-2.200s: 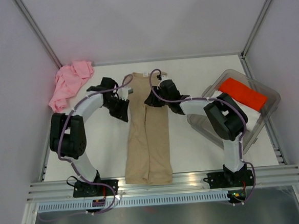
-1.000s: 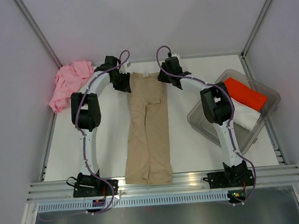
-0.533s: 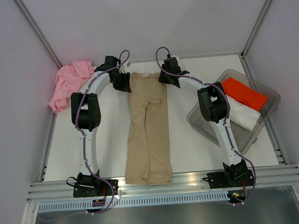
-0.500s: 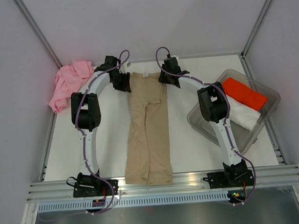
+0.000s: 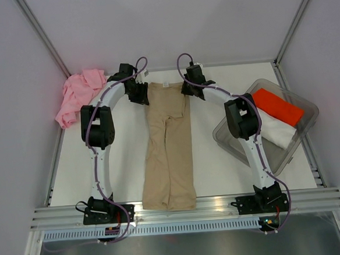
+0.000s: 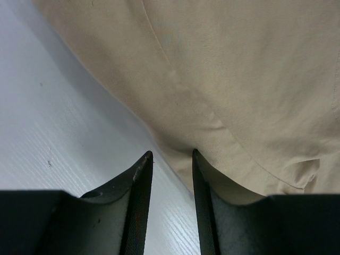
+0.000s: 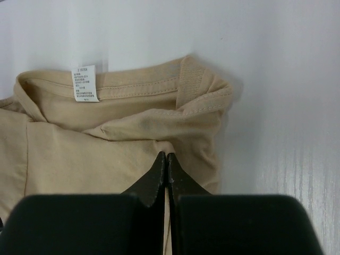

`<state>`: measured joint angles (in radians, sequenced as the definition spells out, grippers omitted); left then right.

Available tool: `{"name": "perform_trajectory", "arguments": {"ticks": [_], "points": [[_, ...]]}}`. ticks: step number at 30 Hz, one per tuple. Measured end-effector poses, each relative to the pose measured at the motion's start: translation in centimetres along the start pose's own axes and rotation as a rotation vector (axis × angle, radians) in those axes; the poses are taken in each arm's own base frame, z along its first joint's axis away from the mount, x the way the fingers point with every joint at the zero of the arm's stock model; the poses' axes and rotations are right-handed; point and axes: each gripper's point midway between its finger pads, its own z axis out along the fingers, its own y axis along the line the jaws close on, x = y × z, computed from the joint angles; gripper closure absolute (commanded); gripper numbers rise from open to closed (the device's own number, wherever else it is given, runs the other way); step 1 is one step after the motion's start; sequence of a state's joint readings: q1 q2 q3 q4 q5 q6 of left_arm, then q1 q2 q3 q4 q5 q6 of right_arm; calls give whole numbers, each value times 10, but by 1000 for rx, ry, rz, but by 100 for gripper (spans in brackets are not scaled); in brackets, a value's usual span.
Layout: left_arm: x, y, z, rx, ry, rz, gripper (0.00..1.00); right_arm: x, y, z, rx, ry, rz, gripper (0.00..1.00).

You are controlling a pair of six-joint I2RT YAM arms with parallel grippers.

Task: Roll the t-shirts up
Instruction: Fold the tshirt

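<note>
The tan t-shirt (image 5: 169,151) lies folded into a long strip down the middle of the table, collar and white label (image 7: 85,83) at the far end. My right gripper (image 7: 167,156) is shut, its tips pinching a fold of the tan cloth just below the collar's right corner (image 5: 186,91). At the strip's far left corner my left gripper (image 6: 171,156) is open, its jaws straddling the cloth's edge (image 5: 139,94). The pink t-shirt (image 5: 77,96) sits crumpled in the far left corner, apart from both grippers.
A clear plastic bin (image 5: 226,140) stands at the right, with a red cloth (image 5: 276,106) and a white cloth (image 5: 275,133) inside. Grey walls close off the table on three sides. A metal rail (image 5: 187,207) runs along the near edge.
My right gripper's jaws have closed on the tan cloth by the collar. Both arms had reached out from mid-shirt to its far end before that; the left gripper has stayed open.
</note>
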<state>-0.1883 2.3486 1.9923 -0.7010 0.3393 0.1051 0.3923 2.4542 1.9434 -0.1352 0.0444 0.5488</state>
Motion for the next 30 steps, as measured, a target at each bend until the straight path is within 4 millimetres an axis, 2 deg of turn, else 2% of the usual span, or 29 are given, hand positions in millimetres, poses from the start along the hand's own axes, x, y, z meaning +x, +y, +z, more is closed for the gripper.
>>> {"name": "perform_trajectory", "arguments": {"ticks": [7,17,23,30], "points": [[0,0,0,2,0,0,57,-7,7,-6,-26,-3,11,99],[0,1,0,1,-1,-1,56,-43,20,-31,-62,-69,19,100],[0,2,-1,0,-2,-3,55,-49,4,-47,-48,-89,49,100],[0,2,-1,0,-2,-2,55,-43,-9,-46,-32,-80,88,100]]}}
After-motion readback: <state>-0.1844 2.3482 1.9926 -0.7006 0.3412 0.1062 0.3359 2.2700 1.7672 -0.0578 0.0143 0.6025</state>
